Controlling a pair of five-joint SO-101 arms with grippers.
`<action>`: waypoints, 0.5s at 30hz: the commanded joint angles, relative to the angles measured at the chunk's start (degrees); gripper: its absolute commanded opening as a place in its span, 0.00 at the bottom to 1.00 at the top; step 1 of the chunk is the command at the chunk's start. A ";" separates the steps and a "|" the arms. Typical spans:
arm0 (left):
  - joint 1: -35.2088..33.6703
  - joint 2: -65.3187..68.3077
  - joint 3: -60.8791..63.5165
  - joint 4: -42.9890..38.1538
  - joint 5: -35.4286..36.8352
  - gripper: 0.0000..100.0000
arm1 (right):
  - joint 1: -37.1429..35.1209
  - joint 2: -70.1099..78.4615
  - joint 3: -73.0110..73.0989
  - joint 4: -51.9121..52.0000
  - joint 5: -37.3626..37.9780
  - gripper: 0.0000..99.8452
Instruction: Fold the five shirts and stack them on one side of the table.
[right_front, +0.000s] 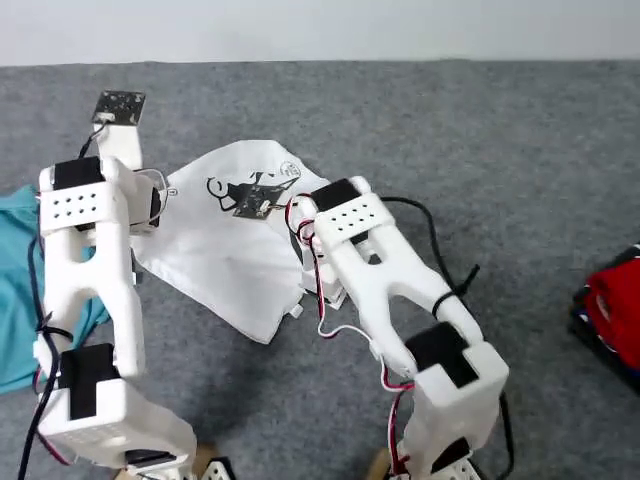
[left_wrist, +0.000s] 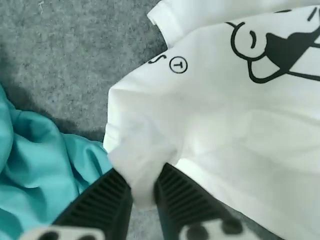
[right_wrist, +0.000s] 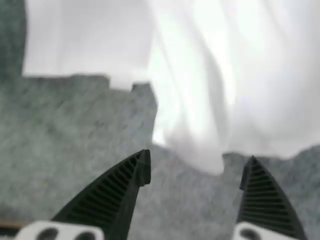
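A white shirt (right_front: 225, 245) with a black cartoon print lies crumpled on the grey table between the two arms. In the left wrist view my left gripper (left_wrist: 142, 187) is shut on a fold of the white shirt (left_wrist: 225, 115) at its edge, close to a teal shirt (left_wrist: 35, 155). In the high view the left gripper (right_front: 150, 205) sits at the shirt's left side. My right gripper (right_wrist: 197, 172) is open just above the table, and a hanging edge of the white shirt (right_wrist: 200, 90) dips between its fingers. In the high view it is at the shirt's right edge (right_front: 310, 235).
The teal shirt (right_front: 15, 280) lies at the table's left edge under the left arm. A folded red and dark pile (right_front: 615, 310) sits at the right edge. Grey carpet-like table (right_front: 480, 140) stretches open at the back and right.
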 joint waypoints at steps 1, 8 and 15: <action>0.00 -2.90 -0.13 -1.14 0.44 0.00 | -0.13 2.07 -0.53 -4.44 -0.09 0.30; 0.00 -2.90 -0.13 -1.14 0.44 0.00 | -0.13 8.66 -0.53 -6.99 -0.35 0.30; 0.00 -2.90 -0.13 -1.14 0.44 0.00 | 1.01 9.27 -0.53 -6.90 0.26 0.10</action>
